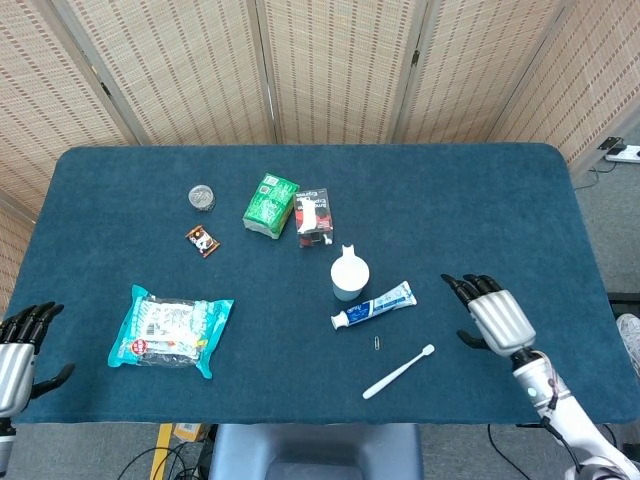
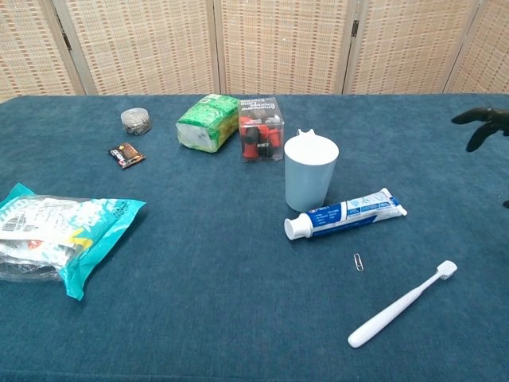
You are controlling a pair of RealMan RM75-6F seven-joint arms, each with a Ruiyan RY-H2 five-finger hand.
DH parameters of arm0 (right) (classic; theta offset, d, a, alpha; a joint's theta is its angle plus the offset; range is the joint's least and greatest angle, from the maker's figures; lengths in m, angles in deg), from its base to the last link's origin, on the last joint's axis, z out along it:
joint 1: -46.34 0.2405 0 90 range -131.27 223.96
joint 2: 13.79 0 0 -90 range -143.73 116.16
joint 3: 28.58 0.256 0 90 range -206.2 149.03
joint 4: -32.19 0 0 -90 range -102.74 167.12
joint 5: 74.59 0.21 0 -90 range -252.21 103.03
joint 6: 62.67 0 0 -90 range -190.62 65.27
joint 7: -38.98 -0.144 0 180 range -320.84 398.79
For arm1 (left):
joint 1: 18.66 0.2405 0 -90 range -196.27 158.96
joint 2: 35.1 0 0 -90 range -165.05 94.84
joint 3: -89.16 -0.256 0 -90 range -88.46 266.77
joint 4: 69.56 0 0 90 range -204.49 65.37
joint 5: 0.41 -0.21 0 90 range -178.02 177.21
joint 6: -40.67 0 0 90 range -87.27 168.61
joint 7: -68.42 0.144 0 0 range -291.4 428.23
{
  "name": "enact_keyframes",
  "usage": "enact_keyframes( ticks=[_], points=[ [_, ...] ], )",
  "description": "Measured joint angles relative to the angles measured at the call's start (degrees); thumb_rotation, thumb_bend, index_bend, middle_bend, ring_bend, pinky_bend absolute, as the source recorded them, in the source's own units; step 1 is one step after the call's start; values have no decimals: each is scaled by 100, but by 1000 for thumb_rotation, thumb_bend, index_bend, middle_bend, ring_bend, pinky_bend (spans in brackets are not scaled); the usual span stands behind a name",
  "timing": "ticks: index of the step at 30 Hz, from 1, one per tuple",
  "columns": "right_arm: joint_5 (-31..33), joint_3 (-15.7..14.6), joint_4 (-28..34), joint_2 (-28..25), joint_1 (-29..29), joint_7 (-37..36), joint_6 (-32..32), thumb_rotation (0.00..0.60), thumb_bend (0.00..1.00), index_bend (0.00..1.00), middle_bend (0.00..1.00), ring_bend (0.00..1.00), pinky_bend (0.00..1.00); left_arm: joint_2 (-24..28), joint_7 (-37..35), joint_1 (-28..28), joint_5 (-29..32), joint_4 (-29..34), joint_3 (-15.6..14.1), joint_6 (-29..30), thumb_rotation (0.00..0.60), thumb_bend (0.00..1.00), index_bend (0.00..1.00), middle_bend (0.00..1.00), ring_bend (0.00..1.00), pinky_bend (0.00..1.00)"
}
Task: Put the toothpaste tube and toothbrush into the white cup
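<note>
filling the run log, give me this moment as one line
right hand: open, over table right of toothpaste tube | left hand: open at table edge | toothbrush, toothpaste tube: on table | white cup: upright

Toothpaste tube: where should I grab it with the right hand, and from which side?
Take the toothpaste tube around its middle, coming down from above. It lies flat on the table, cap end toward the robot's left, just in front of the white cup, so a low approach from the far side would probably bump the cup. The right hand is open, nearby on the flat-tail side.

both hands: right hand, left hand, ribbed silver backs, black fingers.
</note>
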Motion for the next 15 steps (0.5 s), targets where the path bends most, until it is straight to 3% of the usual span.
enact_keyframes(
  ticks=[15],
  points=[
    [612, 271, -1180, 1240, 1219, 392, -1277, 600, 155, 118, 254, 170, 202, 86, -160, 152, 68, -41, -4, 144, 600, 249, 178, 170, 142, 198]
  ],
)
